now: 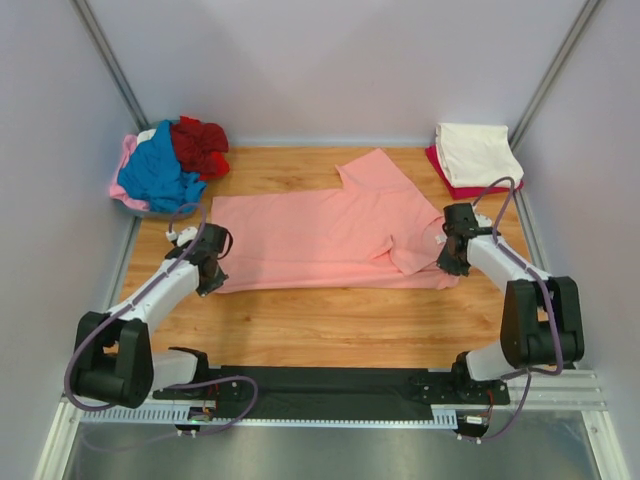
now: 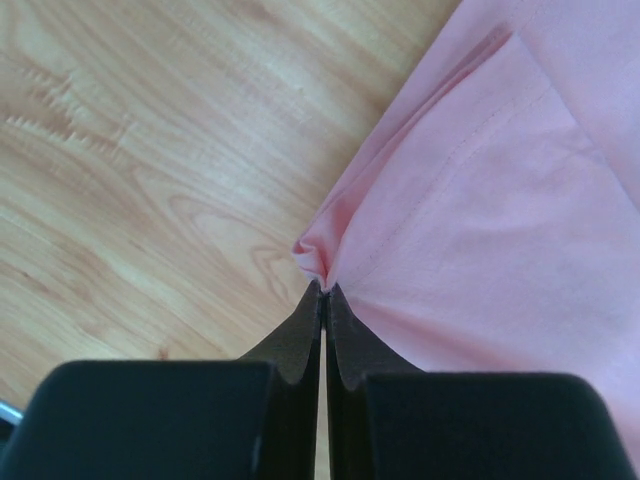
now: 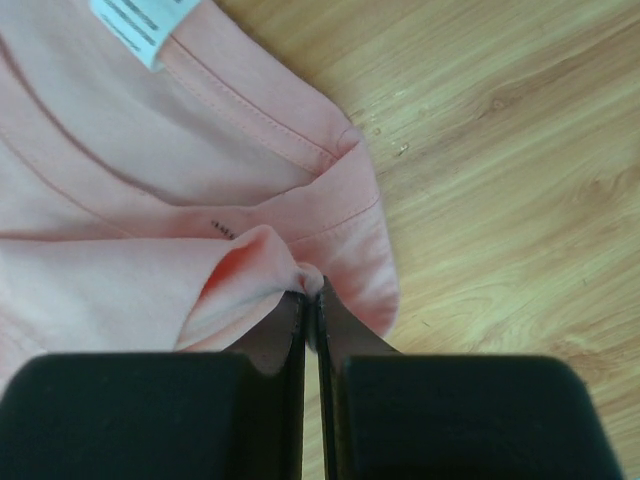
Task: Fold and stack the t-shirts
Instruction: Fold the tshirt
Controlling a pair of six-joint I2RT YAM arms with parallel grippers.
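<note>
Salmon-pink t-shirt [image 1: 320, 240] lies flat mid desk [image 1: 300, 325]; left jaws pinched shut on its near hem corner, right jaws shut on cloth by the collar, both ends gripped, probably to tug it straight. Unfolded pile [image 1: 165, 170] far left, folded stack [image 1: 472, 155] far right
</note>
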